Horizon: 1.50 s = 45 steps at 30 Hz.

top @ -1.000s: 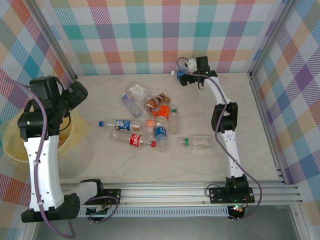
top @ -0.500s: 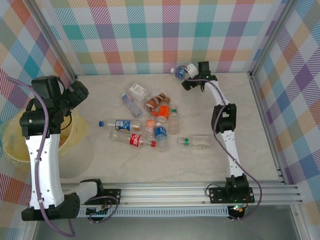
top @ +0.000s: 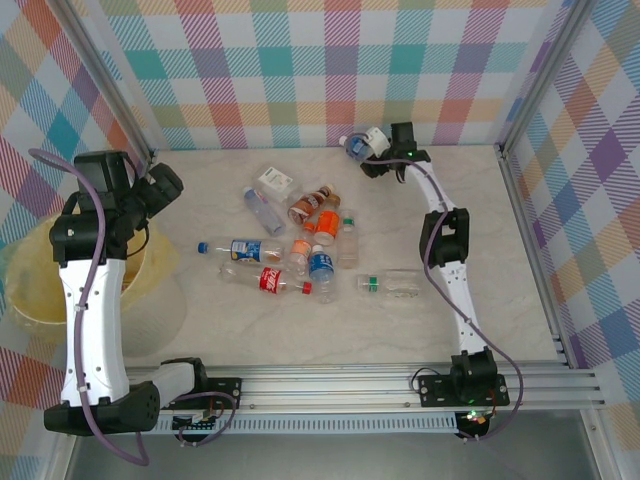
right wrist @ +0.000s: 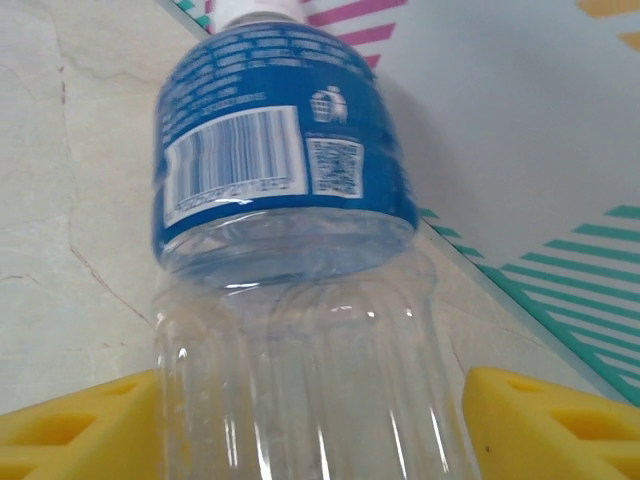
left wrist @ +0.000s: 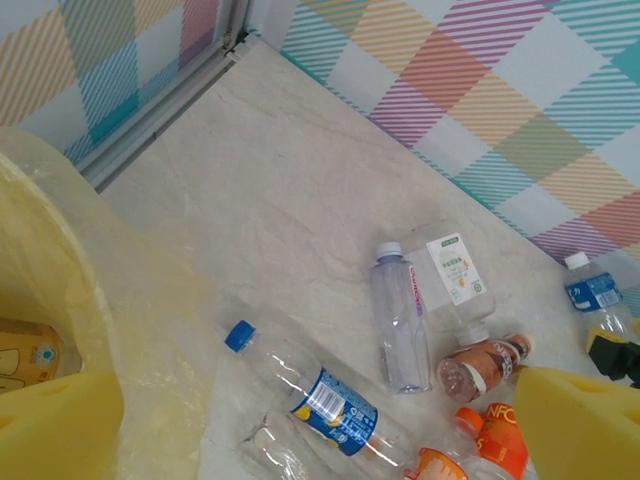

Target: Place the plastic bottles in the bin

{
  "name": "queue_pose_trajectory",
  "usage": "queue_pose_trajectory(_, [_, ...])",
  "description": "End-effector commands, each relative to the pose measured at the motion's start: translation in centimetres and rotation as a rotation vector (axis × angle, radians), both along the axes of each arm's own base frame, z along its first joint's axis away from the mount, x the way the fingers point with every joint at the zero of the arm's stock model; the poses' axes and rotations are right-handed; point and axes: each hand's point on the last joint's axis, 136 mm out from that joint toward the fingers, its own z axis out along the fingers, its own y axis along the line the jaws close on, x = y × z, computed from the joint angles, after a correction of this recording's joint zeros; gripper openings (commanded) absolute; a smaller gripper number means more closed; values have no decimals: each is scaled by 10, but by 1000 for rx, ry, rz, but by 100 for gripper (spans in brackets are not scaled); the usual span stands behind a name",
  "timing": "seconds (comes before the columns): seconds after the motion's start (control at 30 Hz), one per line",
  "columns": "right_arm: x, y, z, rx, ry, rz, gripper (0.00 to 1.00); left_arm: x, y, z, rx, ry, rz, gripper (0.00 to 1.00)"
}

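Note:
Several plastic bottles (top: 300, 245) lie in a loose pile mid-table, with red, blue, orange and brown labels. One clear bottle with a green cap (top: 390, 285) lies apart to the right. The pale yellow bin (top: 30, 290) stands at the left edge. My left gripper (top: 165, 185) hovers open and empty by the bin's rim (left wrist: 70, 290), above a blue-capped bottle (left wrist: 320, 400). At the back wall, my right gripper (top: 370, 148) straddles a blue-labelled bottle (right wrist: 280, 170). Its left pad (right wrist: 70, 420) touches the bottle and a thin gap shows at the right pad.
The checked back wall runs just behind the right gripper. A yellow-labelled item (left wrist: 20, 350) lies inside the bin. A white-labelled bottle (left wrist: 450, 275) and a pale clear one (left wrist: 400, 320) lie at the pile's far left.
My right gripper has closed partway around the blue-labelled bottle. The left arm has barely moved and is still by the bin's rim.

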Motion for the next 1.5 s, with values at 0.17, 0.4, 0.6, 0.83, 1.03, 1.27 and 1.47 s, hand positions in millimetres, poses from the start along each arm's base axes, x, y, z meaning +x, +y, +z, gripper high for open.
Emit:
queue_pose_trajectory(0.17, [-8,-14,68,2,-24,-104,54,10,-42,22,-74,-138,-229,100])
queue_pose_trajectory(0.4, [-60,-22,156,192,-103,-196,49,16,-99,23,-60,-98,-435,100])
queue_pose_trajectory(0.6, [-132,-36,202,376,-138,-281,47,12,-142,21,-113,-124,-559,100])
queue_pose_trajectory(0.83, [-217,-35,217,599,-49,-300,47,14,-197,5,-251,-151,-672,100])
queue_pose_trajectory(1.03, [-274,-21,218,833,77,-265,46,13,-276,-12,-373,-147,-887,100])
queue_pose_trajectory(1.27, [-314,12,212,958,250,-152,47,19,-351,-18,-470,-183,-1050,100])
queue_pose_trajectory(1.47, [-339,34,207,1039,343,-64,47,47,-376,-35,-587,-164,-987,100])
